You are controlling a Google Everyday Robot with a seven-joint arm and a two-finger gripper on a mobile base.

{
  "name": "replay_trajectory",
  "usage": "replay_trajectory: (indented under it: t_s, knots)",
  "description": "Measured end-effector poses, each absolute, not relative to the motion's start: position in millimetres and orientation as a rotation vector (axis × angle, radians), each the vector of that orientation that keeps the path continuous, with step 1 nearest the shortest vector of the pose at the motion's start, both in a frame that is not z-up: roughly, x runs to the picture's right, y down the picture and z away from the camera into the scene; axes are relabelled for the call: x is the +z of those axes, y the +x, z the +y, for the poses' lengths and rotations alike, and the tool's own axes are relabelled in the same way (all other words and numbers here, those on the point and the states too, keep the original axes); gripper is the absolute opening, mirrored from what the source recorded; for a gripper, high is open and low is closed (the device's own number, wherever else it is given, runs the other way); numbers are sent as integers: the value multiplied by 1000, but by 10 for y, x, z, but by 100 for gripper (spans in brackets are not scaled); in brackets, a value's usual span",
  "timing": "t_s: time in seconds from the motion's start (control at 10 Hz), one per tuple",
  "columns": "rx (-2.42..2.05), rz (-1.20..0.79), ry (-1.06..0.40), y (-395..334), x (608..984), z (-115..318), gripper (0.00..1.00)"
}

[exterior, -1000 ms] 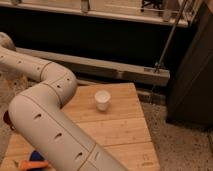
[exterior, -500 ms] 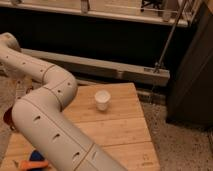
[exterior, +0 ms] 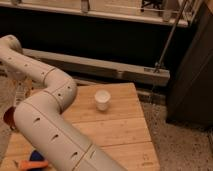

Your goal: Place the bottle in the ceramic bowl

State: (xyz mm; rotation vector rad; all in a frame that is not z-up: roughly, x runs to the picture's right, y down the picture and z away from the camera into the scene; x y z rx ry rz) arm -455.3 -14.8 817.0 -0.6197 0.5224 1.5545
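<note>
My arm (exterior: 50,125) fills the left of the camera view and bends back to the far left edge. My gripper (exterior: 20,82) points down there, beyond the table's left side. A slim whitish bottle (exterior: 20,95) with a label hangs from it, just above the orange-red ceramic bowl (exterior: 8,118). The bowl sits at the table's left edge, and the arm hides most of it.
A white cup (exterior: 102,99) stands upright near the far middle of the wooden table (exterior: 120,135). An orange and blue object (exterior: 33,161) lies at the front left. A dark cabinet (exterior: 192,85) stands to the right, and a grey ledge (exterior: 105,67) runs behind the table.
The arm's upper links have shifted a little to the right and the gripper end now shows above the bowl. The cup and bowl have not moved.
</note>
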Motion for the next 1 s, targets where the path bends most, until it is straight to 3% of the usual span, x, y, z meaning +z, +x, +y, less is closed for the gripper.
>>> replay_trajectory:
  t_s: [1.0]
  knots:
    - [1591, 532, -538, -4602, 8310, -134, 0]
